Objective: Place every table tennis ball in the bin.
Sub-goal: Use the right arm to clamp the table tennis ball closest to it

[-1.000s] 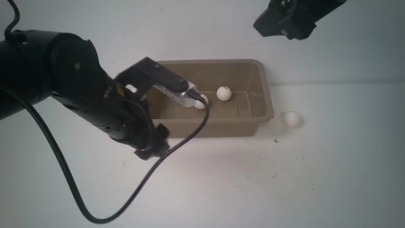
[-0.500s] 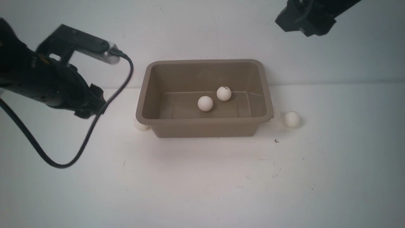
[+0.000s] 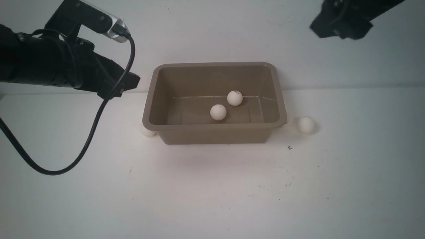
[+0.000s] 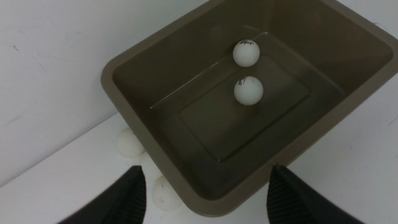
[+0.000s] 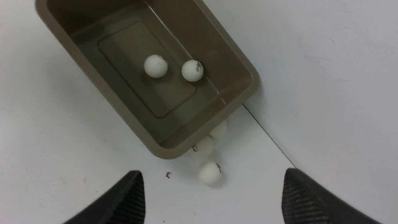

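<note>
Bearing illegible print: balls [image 4: 246,53] in bin [image 4: 174,71]

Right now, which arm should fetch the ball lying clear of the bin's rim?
The right. That ball lies on the bin's right side, and the open, empty right claw hangs above that side; the left arm is beyond the bin's other end.

Bright, even light; soft faint shadows; slight overall haze.
</note>
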`<state>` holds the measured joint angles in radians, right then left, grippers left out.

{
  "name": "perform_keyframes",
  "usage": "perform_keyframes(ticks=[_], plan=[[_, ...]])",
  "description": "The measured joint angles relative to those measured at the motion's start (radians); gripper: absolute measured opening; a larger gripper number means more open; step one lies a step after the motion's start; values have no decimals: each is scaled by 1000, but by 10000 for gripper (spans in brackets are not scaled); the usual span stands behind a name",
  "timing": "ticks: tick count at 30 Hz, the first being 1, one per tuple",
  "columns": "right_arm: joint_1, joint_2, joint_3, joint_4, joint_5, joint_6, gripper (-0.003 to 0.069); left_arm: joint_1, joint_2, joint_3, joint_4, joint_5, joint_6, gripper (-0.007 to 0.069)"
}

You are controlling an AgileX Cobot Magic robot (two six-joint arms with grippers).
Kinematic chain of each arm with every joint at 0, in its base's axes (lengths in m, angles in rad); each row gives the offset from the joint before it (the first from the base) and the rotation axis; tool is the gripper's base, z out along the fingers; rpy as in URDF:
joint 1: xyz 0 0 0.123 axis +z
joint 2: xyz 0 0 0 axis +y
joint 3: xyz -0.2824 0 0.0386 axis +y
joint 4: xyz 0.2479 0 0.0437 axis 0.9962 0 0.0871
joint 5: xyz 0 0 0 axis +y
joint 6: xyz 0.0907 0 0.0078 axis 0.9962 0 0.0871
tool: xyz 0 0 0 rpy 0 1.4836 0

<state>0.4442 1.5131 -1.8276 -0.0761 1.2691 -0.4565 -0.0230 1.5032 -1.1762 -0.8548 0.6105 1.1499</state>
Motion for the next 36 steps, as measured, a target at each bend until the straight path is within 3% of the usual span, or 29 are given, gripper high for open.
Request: perform_keyframes(ticks=[6,9,13,21,36], plan=[[-172,0,15,150,1,-22,536,0,0,0,-9,21,6,468],[-289,-2,96,291,-6,-79,536,0,0,0,-10,33,6,468],[-374,-2,273,375,-94,-173,536,0,0,0,-11,46,6,468],[-382,60,410,400,-199,-265,536,0,0,0,-33,56,4,468],[-380,329,362,440,-288,-254,536,0,0,0,-45,85,4,468]])
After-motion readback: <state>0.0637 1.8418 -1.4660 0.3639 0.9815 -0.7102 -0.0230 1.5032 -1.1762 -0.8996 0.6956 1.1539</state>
